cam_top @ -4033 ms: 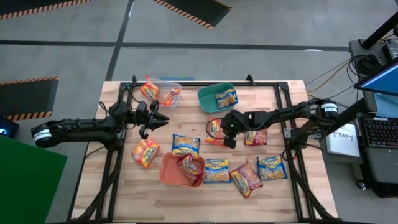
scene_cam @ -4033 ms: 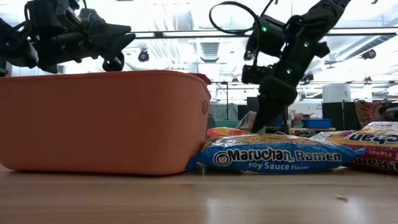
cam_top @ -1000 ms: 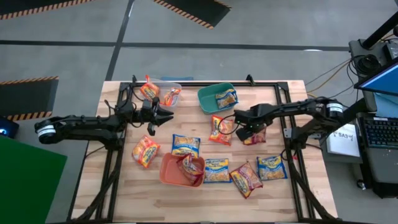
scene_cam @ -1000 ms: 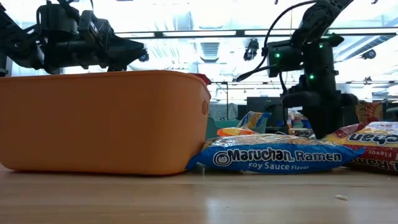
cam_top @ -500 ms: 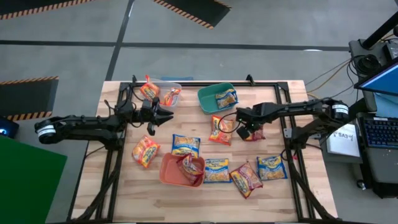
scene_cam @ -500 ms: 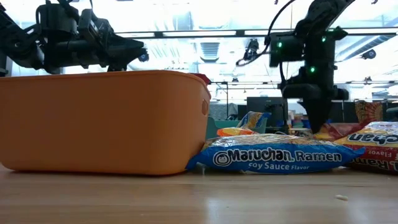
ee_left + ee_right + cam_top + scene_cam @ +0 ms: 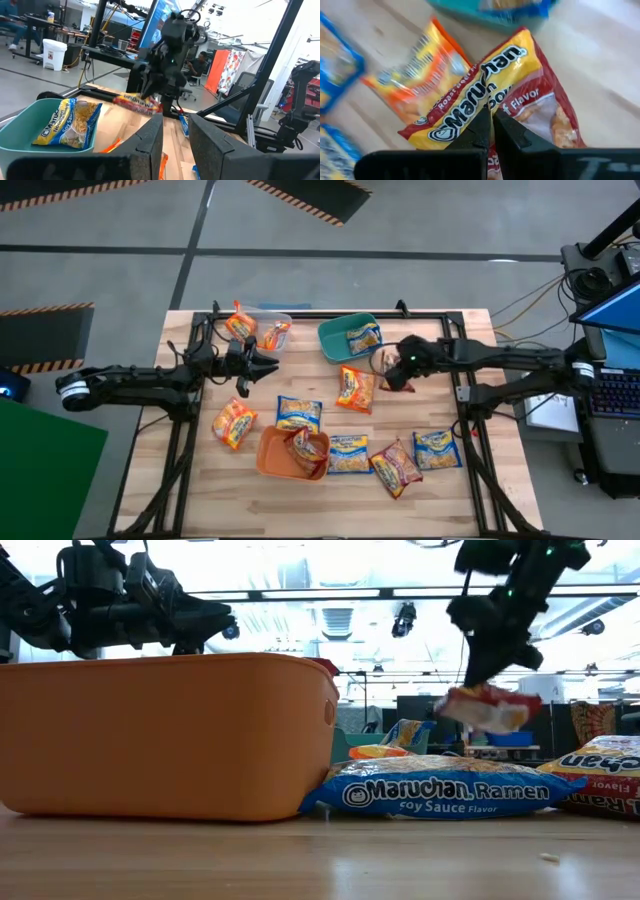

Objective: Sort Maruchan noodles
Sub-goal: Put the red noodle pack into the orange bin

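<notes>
My right gripper (image 7: 393, 370) is shut on a dark red Maruchan packet (image 7: 485, 708) and holds it in the air to the right of the teal tub (image 7: 335, 340) and an orange packet (image 7: 355, 388). My left gripper (image 7: 268, 363) hovers open beside the clear tub (image 7: 284, 320), which holds two orange packets (image 7: 240, 325). A blue packet (image 7: 365, 337) lies in the teal tub. A dark red packet (image 7: 305, 444) sits in the orange tub (image 7: 270, 455). Several more packets lie flat on the table: orange (image 7: 233, 423), blue (image 7: 298, 413), blue (image 7: 348, 453), dark red (image 7: 395, 467), blue (image 7: 436, 449). My right gripper pinches the dark red packet between its two fingers (image 7: 507, 131) at the middle of its broad face. The fingers come from above, pointing down. The packet is lifted clear of the table and hangs below the fingertips, slightly tilted (image 7: 485, 708).
A black metal frame (image 7: 455, 350) runs round the table's sides. Bare wood shows along the near edge (image 7: 300, 505). In the left wrist view, a seated person (image 7: 192, 62) and desks show in the room beyond the table.
My right gripper has taken the dark red packet up from the table near the right side. It has risen and moved toward the far edge and the teal tub. The packet now hangs clear of the table. The left arm has kept still.
</notes>
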Motion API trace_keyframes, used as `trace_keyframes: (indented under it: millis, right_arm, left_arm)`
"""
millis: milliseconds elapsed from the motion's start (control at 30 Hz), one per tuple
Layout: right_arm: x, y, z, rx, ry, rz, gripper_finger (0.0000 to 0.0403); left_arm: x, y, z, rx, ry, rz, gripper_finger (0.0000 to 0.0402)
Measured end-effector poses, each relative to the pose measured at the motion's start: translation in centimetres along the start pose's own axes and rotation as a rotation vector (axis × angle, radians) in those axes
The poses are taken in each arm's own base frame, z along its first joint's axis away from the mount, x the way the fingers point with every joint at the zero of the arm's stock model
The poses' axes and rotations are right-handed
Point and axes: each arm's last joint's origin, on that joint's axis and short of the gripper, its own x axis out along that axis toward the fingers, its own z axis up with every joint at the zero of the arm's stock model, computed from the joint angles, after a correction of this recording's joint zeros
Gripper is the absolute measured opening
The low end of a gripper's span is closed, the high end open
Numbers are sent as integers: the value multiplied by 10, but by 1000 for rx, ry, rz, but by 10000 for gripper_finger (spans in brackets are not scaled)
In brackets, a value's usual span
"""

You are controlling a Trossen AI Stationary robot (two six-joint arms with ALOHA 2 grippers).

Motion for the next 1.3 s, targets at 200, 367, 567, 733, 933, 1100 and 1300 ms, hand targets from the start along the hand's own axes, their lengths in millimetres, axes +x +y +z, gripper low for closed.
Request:
trace_keyframes:
  millis: [200, 367, 567, 733, 933, 1100, 1300]
  right_arm:
    - [-23, 6, 12, -8, -193, 187, 9]
    - [-27, 18, 24, -112, -345, 393, 9]
    - [-15, 32, 37, -222, -502, 515, 9]
    - [1, 43, 46, -261, -615, 626, 9]
    - [19, 56, 57, -286, -750, 735, 8]
    - [34, 64, 63, -302, -828, 803, 8]
    - [47, 67, 64, -306, -879, 833, 8]
  left_arm:
    - [0, 0, 0, 0, 0, 0, 75]
    - [0, 0, 0, 0, -1, 0, 75]
    - [0, 0, 1, -24, -8, -2, 75]
    - [0, -1, 3, -31, -27, -9, 75]
    - [-1, -4, 10, -57, -94, -36, 75]
    - [-1, -5, 12, -77, -118, -47, 76]
    - [-1, -5, 15, -84, -139, -57, 111]
